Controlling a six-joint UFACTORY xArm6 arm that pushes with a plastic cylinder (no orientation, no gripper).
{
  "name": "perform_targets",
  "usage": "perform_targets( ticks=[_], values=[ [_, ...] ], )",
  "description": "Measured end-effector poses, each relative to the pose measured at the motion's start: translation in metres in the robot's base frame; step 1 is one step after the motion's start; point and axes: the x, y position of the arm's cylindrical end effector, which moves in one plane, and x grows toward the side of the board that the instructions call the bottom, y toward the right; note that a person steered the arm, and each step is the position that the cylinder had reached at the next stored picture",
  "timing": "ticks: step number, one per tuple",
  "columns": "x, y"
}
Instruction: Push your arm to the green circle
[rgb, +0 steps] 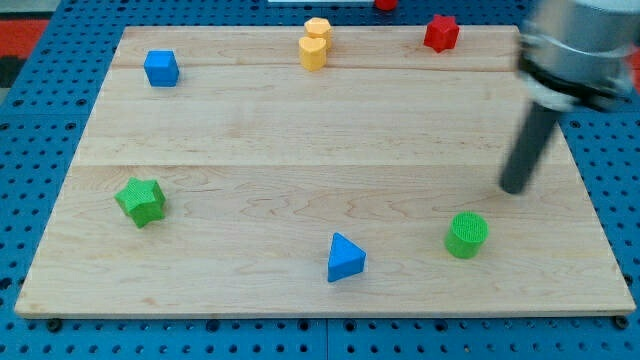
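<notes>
My tip (514, 188) rests on the board (300, 130); it is a bare rod with no claw, so nothing opens or holds. The green circle (467, 235) sits near it, toward the view's bottom and slightly left, not touching. The blue triangle (345, 258) lies farther left; the red block (441, 33) is well above my tip.

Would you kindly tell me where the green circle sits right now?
The green circle sits near the board's bottom edge at the view's right, right of the blue triangle and just below-left of my tip, not touching it.
</notes>
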Motion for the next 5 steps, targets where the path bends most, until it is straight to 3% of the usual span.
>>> perform_targets(
  ticks=[1,2,3,5],
  values=[
    [0.075,-0.004],
    [0.075,-0.031],
    [0.022,-0.036],
    [0.011,-0.033]
  ],
)
